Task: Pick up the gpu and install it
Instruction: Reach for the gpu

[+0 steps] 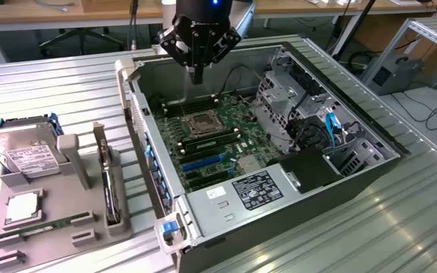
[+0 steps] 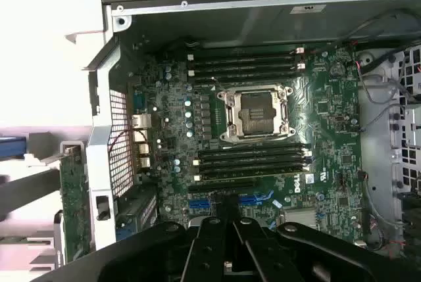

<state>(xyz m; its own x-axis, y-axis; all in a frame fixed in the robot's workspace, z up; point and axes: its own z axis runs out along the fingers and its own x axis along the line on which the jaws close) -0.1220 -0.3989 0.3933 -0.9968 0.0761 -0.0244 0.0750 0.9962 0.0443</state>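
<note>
The gpu (image 1: 111,190) is a thin dark strip standing on edge in a slot of the grey holder (image 1: 52,233), at the exterior view's left, outside the computer case (image 1: 279,187). My gripper (image 1: 196,77) hangs over the far end of the open case, well away from the gpu, its fingers shut together on nothing. In the wrist view the gripper (image 2: 225,206) looks down on the green motherboard (image 2: 329,164), with its tips high above the board, only overlapping the blue expansion slots (image 2: 256,198) in the view.
The holder also carries a silver hard drive (image 1: 23,152), a processor chip (image 1: 23,207) and a green RAM stick (image 1: 30,232). Inside the case are the open processor socket (image 2: 255,112), black memory slots (image 2: 253,160), drive cages and cables (image 1: 309,119). Ribbed metal tabletop (image 1: 370,227) surrounds the case.
</note>
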